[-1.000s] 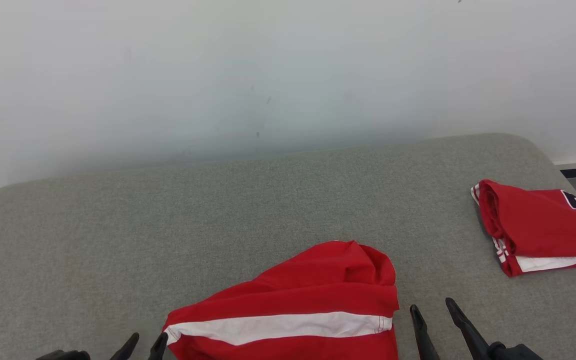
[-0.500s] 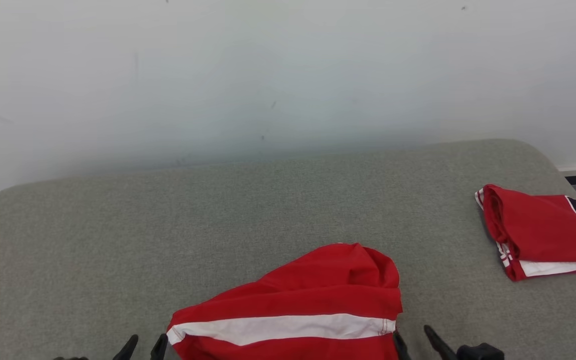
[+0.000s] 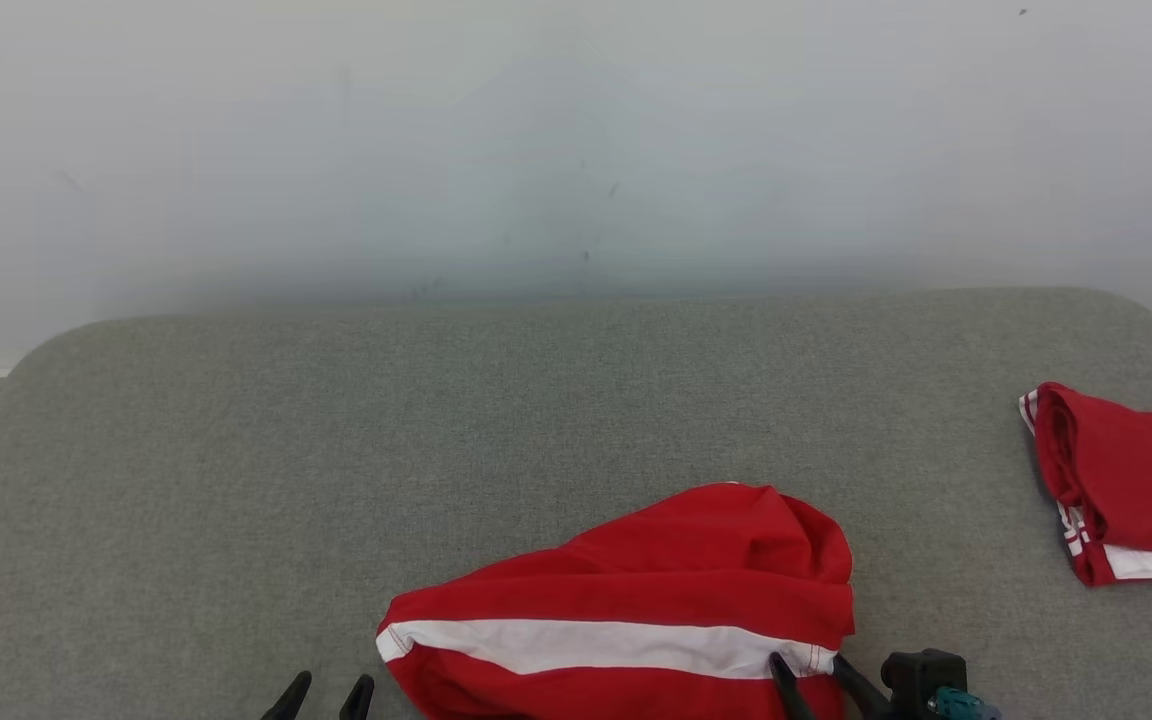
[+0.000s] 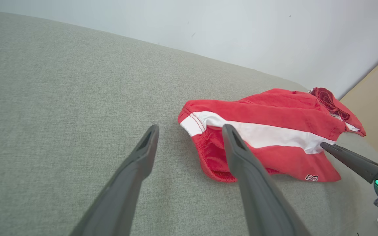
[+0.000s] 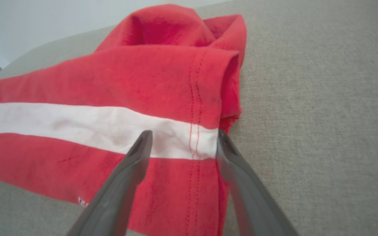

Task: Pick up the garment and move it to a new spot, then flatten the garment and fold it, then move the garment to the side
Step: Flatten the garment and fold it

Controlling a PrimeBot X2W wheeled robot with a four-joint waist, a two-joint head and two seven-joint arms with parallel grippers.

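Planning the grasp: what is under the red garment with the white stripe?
The red garment lies on the grey cushion, visible around it. What is directly beneath is covered by the cloth.

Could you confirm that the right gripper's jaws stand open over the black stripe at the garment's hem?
No: the stripe is white, not black. The right wrist view shows the right gripper, jaws open, over it at the hem of the garment.
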